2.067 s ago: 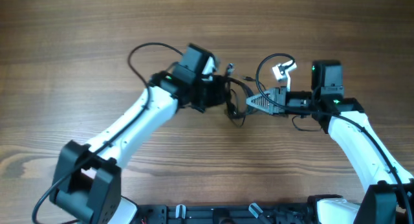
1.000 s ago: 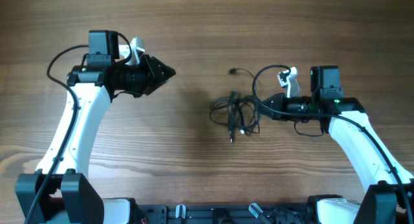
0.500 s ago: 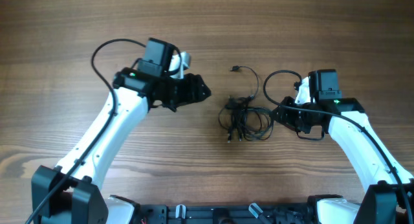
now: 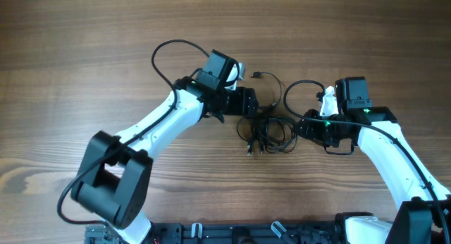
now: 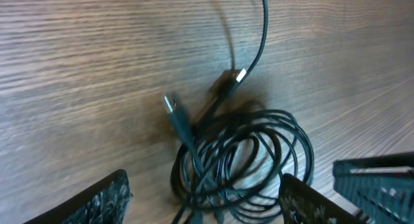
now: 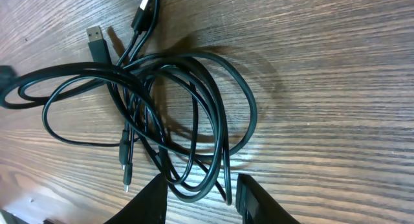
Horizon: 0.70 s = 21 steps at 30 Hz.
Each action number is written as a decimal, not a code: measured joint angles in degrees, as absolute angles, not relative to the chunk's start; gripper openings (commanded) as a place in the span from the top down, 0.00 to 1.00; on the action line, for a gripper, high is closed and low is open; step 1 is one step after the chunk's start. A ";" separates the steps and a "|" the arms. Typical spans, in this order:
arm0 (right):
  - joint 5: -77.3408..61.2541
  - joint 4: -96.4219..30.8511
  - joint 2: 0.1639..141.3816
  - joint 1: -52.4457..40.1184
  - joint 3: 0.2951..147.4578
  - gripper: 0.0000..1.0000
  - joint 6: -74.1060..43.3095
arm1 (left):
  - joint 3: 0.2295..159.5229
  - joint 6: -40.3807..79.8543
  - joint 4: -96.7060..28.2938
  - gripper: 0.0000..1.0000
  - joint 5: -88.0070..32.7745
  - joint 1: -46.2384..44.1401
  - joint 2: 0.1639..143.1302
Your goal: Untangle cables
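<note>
Wood table (image 4: 70, 46). My left arm (image 4: 162, 120) reaches in diagonally, bent at the elbow. My right arm (image 4: 384, 142) comes in from the right edge. Left gripper (image 4: 248, 103) is spread wide over the top edge of the bundle, fingers (image 5: 97, 198) on either side, gripping nothing. Right gripper (image 4: 304, 125) is parted a little at the bundle's right side. One strand runs between its fingers (image 6: 150, 199), not clamped. Cables (image 4: 268, 131) lie coiled mid-table between both grippers. USB plug (image 5: 171, 104) sticks out loose.

The cables (image 5: 200, 153) run past the left wrist view's bottom edge, their lower loops cut off.
</note>
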State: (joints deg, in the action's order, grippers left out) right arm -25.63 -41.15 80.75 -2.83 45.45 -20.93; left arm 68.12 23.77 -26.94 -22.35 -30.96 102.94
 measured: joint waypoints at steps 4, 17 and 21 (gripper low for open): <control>-25.58 -39.31 80.75 -2.83 44.27 0.64 -22.02 | 68.12 23.77 -24.73 0.31 -22.33 -31.83 105.06; -25.39 -27.18 80.75 -2.83 34.37 0.93 -25.43 | 68.12 22.79 -29.28 0.96 -22.33 -34.68 106.61; -23.81 -26.92 80.75 -2.85 32.91 0.96 -25.69 | 68.12 22.98 -32.80 0.96 -22.35 -34.35 106.61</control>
